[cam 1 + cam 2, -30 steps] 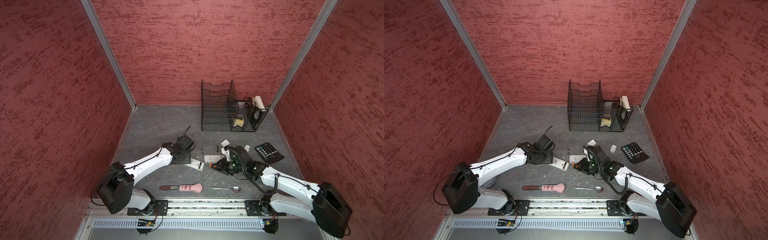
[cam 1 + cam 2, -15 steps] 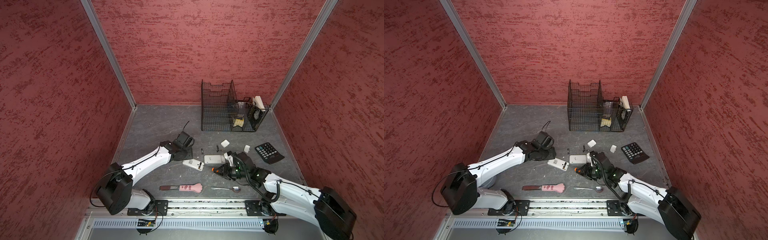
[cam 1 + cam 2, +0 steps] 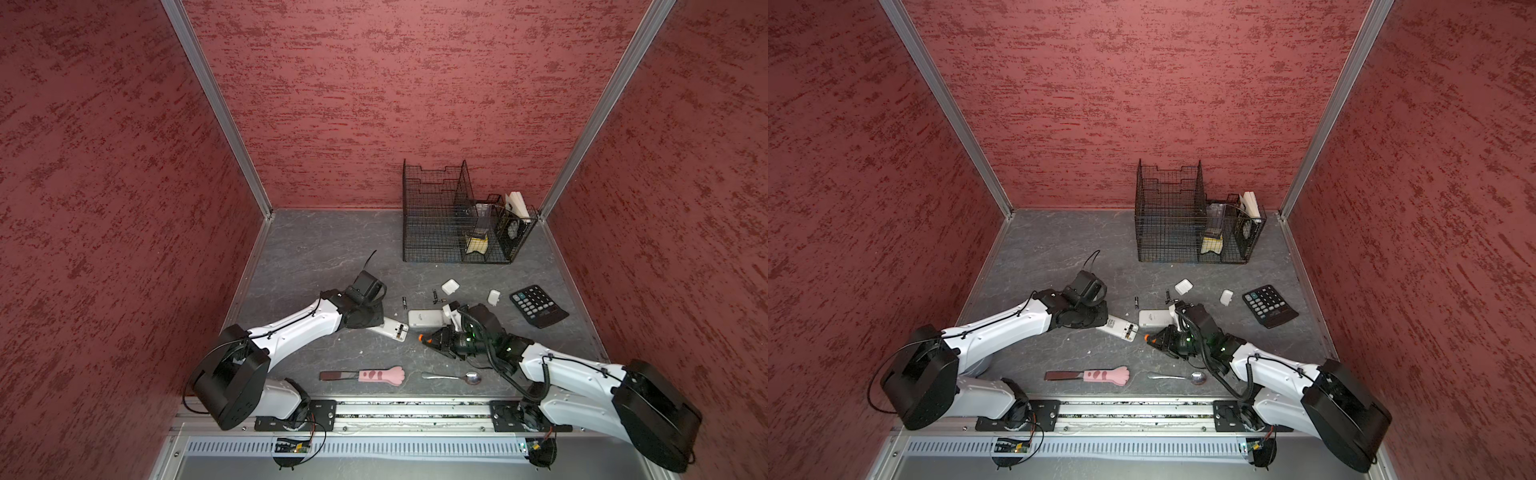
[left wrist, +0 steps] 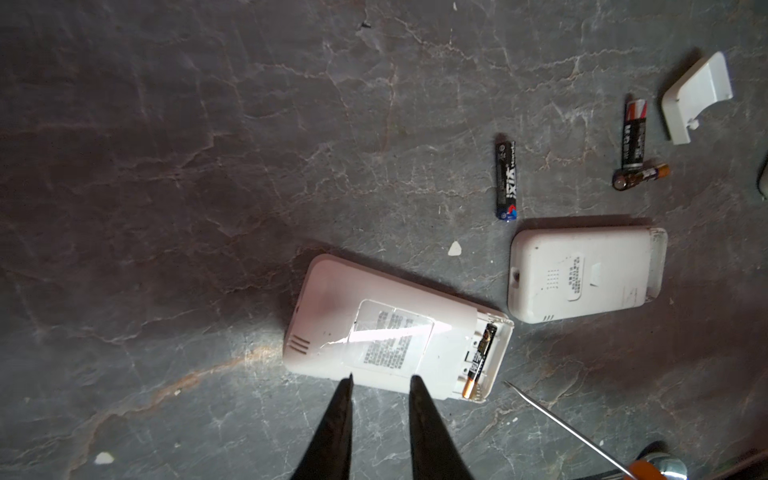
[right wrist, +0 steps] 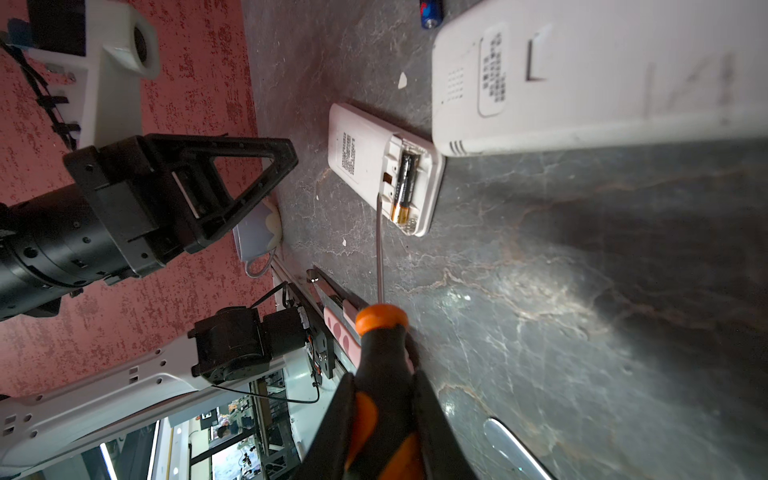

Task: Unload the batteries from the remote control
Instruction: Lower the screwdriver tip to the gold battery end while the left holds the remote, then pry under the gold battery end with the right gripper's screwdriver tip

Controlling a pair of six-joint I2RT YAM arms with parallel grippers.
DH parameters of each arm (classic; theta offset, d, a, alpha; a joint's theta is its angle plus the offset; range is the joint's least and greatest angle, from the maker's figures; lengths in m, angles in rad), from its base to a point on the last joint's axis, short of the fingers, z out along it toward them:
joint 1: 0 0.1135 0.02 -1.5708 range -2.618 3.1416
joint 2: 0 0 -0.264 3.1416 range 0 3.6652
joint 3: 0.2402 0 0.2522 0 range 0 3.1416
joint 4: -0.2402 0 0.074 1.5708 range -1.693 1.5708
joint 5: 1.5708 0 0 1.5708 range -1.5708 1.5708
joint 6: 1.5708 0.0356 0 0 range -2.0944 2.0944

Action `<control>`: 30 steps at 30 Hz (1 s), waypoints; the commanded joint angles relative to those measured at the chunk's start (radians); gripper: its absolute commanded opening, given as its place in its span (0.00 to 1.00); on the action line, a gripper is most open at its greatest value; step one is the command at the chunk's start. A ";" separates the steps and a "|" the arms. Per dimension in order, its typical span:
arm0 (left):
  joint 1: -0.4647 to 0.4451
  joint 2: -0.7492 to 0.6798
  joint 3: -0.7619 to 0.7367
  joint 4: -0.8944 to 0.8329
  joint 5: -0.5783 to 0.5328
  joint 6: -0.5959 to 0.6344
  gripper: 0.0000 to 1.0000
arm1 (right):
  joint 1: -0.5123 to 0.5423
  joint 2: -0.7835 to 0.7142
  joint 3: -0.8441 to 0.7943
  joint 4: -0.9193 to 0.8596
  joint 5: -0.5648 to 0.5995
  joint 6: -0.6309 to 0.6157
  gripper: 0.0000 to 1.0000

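Note:
A white remote control (image 4: 374, 332) lies face down with its battery bay open, and one battery (image 4: 478, 361) sits in it. Three loose batteries (image 4: 506, 180) (image 4: 633, 137) (image 4: 642, 174) lie on the table beyond it. My left gripper (image 4: 383, 377) hangs over the remote's near edge, its jaws a narrow gap apart with nothing between them. My right gripper (image 5: 384, 376) is shut on an orange-and-black screwdriver (image 5: 380, 332). The screwdriver's tip points at the bay's edge beside the battery (image 5: 405, 187). In both top views the remote (image 3: 390, 330) (image 3: 1119, 328) lies between the grippers.
A second white remote (image 3: 426, 318) lies face down just to the right of the first. Two white covers (image 3: 450, 286) (image 3: 493, 297), a calculator (image 3: 538, 305) and a wire basket (image 3: 453, 220) are further back. A pink paw-handled spatula (image 3: 374, 375) and a spoon (image 3: 453, 377) lie near the front rail.
My left gripper drew back from the remote, then came down at its near edge with its jaws narrowing. My right gripper pulled the screwdriver slightly toward the front.

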 commanded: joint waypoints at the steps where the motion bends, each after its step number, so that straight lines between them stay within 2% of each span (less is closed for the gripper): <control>1: 0.003 -0.010 -0.016 0.039 0.012 -0.003 0.22 | 0.008 -0.001 -0.018 0.040 0.013 0.026 0.00; 18: -0.022 0.037 -0.052 0.042 -0.019 -0.018 0.14 | 0.011 0.121 -0.085 0.262 -0.005 0.094 0.00; 30: -0.032 0.097 -0.074 0.060 -0.022 -0.022 0.03 | 0.012 0.195 -0.097 0.369 -0.035 0.120 0.00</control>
